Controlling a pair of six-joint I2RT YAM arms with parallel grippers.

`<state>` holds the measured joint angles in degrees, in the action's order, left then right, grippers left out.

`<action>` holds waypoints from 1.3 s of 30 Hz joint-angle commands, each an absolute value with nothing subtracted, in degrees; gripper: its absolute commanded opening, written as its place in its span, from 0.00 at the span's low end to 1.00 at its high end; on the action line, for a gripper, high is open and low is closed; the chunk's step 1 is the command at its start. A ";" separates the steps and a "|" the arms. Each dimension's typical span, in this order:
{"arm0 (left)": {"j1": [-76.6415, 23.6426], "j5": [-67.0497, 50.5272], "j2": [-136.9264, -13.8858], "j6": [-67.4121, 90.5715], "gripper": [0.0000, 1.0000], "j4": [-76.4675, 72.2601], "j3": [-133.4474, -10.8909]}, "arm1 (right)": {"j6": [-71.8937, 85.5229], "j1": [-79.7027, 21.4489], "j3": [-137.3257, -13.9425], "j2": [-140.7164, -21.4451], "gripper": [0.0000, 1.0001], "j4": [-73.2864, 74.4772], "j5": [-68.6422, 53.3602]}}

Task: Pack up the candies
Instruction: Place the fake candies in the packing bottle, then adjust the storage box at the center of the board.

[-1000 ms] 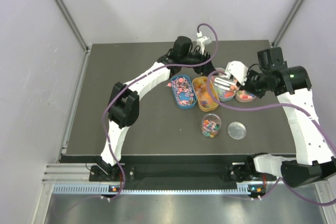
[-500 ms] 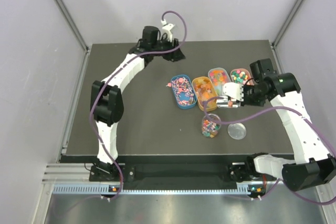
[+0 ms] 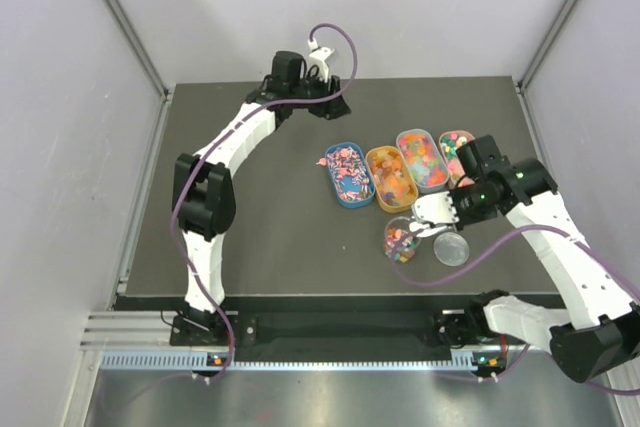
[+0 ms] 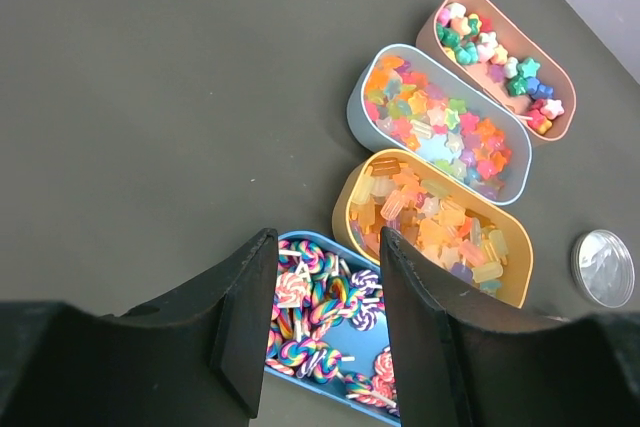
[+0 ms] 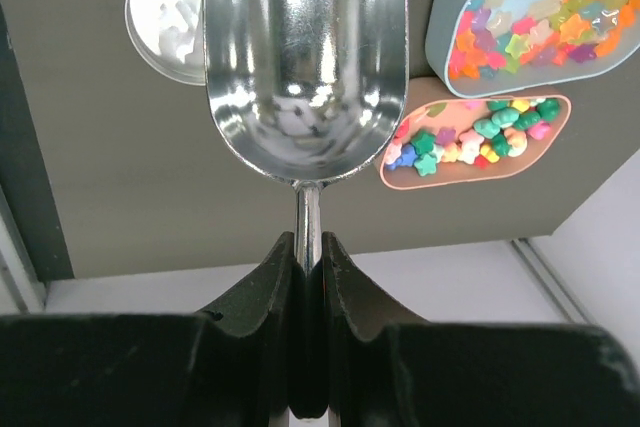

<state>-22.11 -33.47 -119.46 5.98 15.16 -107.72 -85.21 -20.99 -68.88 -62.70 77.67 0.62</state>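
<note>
Your right tool (image 5: 308, 244) is pinched narrow on the scoop (image 5: 305, 57) handle, with the bowl out front. It hangs close by the jar (image 3: 402, 240) and the lid (image 3: 451, 248) near the front of the tabletop (image 3: 250, 227). Your left tool (image 4: 323, 247) is part-open with nothing between its fingers, up near the far edge. The candies (image 4: 432, 130) lie sorted in 4 oval trays (image 4: 353, 105), packed side by side mid-tabletop. More sit in the jar, just beside the lid.
</note>
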 commanded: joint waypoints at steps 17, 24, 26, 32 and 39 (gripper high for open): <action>-29.78 -45.44 -131.47 17.31 0.56 6.35 -127.07 | -61.18 -7.93 -81.39 -73.29 0.00 73.66 1.30; -34.71 -35.70 -145.16 16.98 0.56 -4.75 -136.29 | -47.23 -2.20 -84.19 -81.47 0.00 70.67 5.27; -35.77 -31.22 -147.73 12.14 0.57 -4.83 -138.59 | -45.36 -2.02 -86.82 -84.45 0.00 70.32 6.58; -36.21 -15.31 -152.06 0.72 0.55 -1.68 -143.44 | -42.28 -1.76 -91.40 -92.01 0.00 66.80 7.91; -31.04 -9.94 -142.84 -1.23 0.47 9.13 -138.97 | -39.47 1.39 -97.55 -100.71 0.00 61.09 9.14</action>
